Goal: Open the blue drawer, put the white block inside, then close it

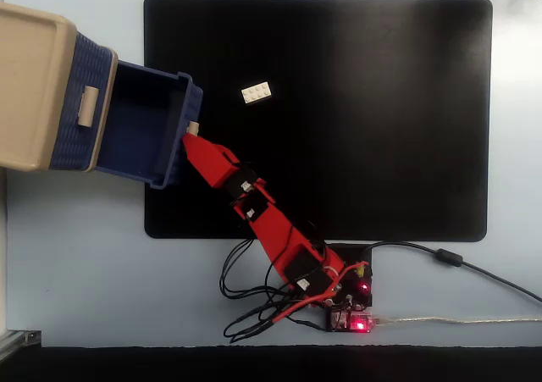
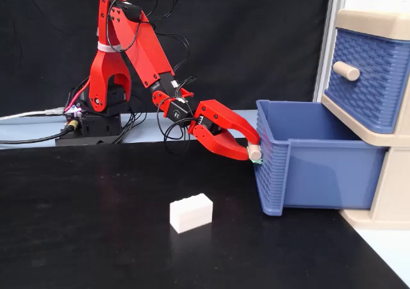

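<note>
The blue drawer (image 1: 144, 124) (image 2: 320, 164), the bottom one of the beige unit, stands pulled far out over the black mat, and its inside looks empty. My red gripper (image 1: 192, 134) (image 2: 252, 150) is shut on the drawer's small beige handle (image 1: 193, 129) (image 2: 255, 153) at its front. The white block (image 1: 256, 92) (image 2: 191, 213) lies on the mat, apart from the drawer and the gripper. In the side fixed view it sits in front of the arm, to the left of the drawer's front.
The beige drawer unit (image 1: 34, 85) (image 2: 378, 23) stands at the mat's edge with a second blue drawer (image 2: 365, 77) above, shut. The black mat (image 1: 356, 119) covers most of the table. The arm's base with its cables (image 1: 339, 293) (image 2: 90, 119) sits beside the mat.
</note>
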{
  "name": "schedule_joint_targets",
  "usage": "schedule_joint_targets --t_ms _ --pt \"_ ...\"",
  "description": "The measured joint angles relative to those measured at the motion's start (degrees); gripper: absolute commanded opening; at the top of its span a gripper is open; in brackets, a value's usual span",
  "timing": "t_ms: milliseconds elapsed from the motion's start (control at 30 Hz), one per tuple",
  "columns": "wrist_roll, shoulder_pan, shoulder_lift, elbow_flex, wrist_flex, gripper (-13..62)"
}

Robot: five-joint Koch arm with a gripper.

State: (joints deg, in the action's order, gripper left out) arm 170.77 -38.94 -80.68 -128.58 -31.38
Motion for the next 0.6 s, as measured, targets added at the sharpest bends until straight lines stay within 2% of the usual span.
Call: schedule_joint_targets --t_ms 100,200,400,467,500,600 --pt "0.4 -0.2 -1.3 -1.5 -0.4 33.8" --pt "0.2 -2.3 -7.6 -12.7 2.8 33.7" --pt "-1.0 -7.7 -29.2 -12.7 32.4 33.5" --pt "-1.1 -8.0 -34.0 -5.3 48.6 33.5" --pt "-1.1 -8.0 -34.3 4.8 60.6 33.5" --pt "-1.1 -11.3 -25.3 30.4 85.7 33.6"
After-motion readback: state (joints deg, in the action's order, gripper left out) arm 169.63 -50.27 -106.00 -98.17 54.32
